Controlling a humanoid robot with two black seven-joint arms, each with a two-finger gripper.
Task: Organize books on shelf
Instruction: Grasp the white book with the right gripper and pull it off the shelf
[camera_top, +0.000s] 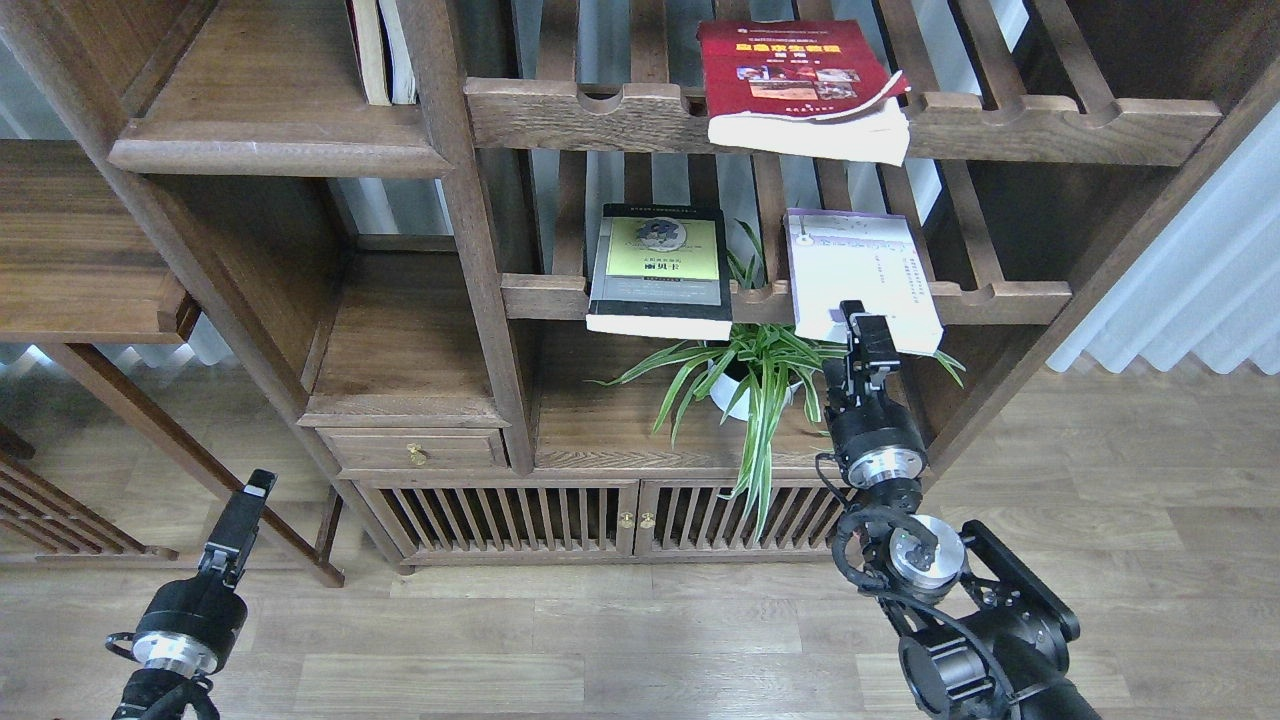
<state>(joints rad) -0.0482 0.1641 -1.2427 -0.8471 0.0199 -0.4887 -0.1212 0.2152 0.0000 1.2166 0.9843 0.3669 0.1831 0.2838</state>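
The red book lies flat on the upper slatted rack, its front edge overhanging the rail. The black book with the yellow-green panel and the white book with the lavender edge lie flat on the lower slatted rack, both overhanging its rail. The solid dark-brown shelf is at the upper left. My right gripper is raised at the white book's front edge and overlaps it in view; I cannot tell its jaw state or whether it touches. My left gripper hangs low at the left over the floor, dark and narrow.
Two thin cream-spined books stand at the right end of the solid shelf. A potted spider plant sits on the cabinet top just left of my right arm. A drawer and slatted cabinet doors lie below.
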